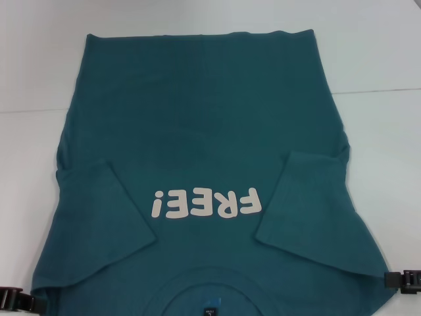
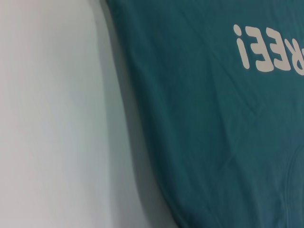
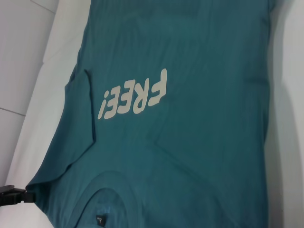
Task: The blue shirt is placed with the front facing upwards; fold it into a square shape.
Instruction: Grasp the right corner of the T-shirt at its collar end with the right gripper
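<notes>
The blue shirt (image 1: 204, 131) lies flat on the white table with its front up. The white "FREE!" print (image 1: 205, 203) reads upside down from my head, and the collar with its dark neck label (image 1: 209, 309) is at the near edge. Both short sleeves are folded inward over the front, one sleeve (image 1: 105, 210) on the left and the other sleeve (image 1: 309, 197) on the right. My left gripper (image 1: 14, 299) sits by the shirt's near left shoulder corner. My right gripper (image 1: 404, 280) sits by the near right shoulder corner. The shirt (image 2: 213, 118) and table fill both wrist views.
The white table (image 1: 381, 52) shows as bare surface to the left, right and beyond the hem. A thin seam line (image 1: 375, 90) crosses the tabletop at the far side. The other arm's black gripper (image 3: 14, 195) shows in the right wrist view.
</notes>
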Motion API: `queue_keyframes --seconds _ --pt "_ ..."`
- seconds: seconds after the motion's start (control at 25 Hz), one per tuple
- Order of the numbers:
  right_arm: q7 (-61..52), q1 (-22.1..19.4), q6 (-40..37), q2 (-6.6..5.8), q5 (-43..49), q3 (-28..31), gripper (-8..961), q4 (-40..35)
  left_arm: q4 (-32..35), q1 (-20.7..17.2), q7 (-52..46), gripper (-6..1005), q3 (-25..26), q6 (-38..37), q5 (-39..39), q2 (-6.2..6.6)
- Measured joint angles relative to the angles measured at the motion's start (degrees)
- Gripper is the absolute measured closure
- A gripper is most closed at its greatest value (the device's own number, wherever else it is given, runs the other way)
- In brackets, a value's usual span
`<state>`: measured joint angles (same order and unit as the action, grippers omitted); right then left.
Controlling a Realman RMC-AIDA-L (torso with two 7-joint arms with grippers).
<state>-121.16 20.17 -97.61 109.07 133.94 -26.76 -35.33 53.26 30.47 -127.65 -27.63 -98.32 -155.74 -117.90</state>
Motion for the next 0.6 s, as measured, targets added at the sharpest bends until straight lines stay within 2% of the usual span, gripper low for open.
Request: queue_keyframes --seconds 0.6 --pt "0.22 0.32 1.65 0.27 0.18 -0.14 61 0.61 0.08 0.11 0.04 979 0.07 0.2 0.02 0.07"
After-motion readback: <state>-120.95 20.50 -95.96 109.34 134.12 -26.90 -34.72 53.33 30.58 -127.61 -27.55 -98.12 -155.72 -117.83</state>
